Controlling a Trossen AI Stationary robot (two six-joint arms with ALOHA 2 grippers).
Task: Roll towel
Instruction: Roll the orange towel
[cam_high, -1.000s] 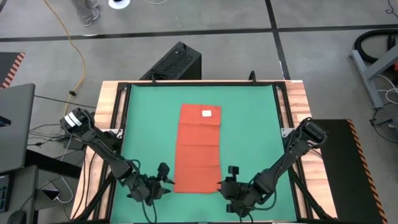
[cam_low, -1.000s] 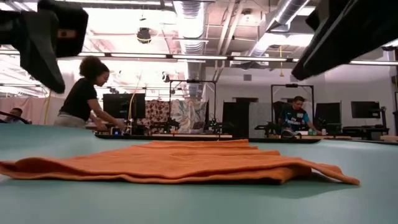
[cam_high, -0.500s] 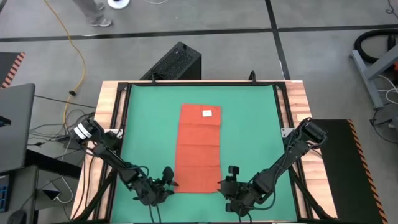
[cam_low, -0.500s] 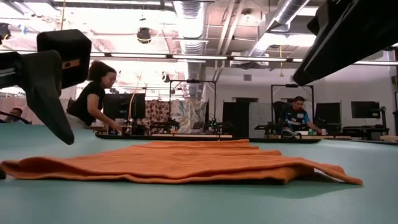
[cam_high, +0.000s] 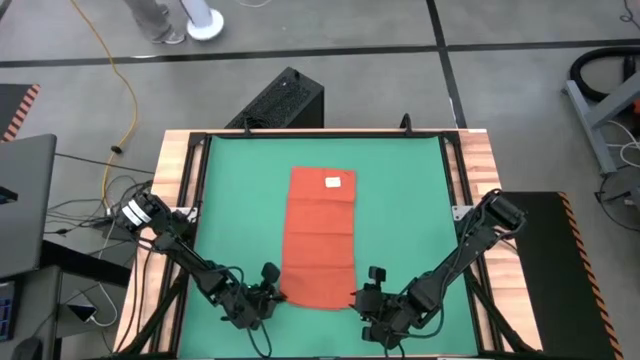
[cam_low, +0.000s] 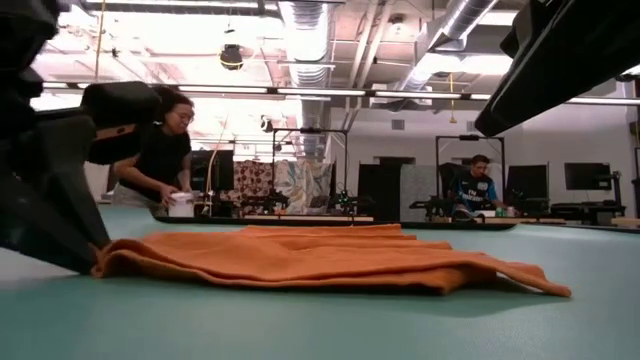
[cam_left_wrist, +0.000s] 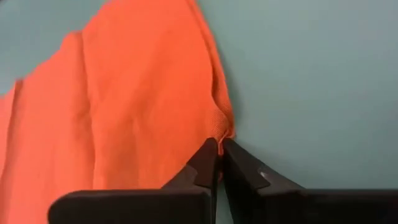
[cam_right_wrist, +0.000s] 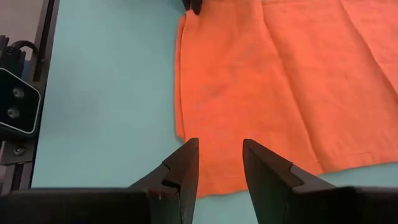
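The towel (cam_high: 321, 237) stretches lengthwise straight ahead of both arms; the left gripper (cam_left_wrist: 219, 147) is pinched on its near corner, the right gripper (cam_right_wrist: 218, 163) parted just short of the other corner

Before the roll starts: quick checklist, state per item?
1. Left hand shut on the near left corner of the towel: ok, the left wrist view shows the fingers pinched on the cloth's edge.
2. Right hand gripping its corner: not ok, it is open, with the fingertips above the towel near that corner.
3. Towel lying flat and straight on the green mat: ok, apart from the low folds seen in the low view.
4. White tag at the far end, away from both hands: ok.
5. Mat ahead of the towel free of other things: ok in the high view.
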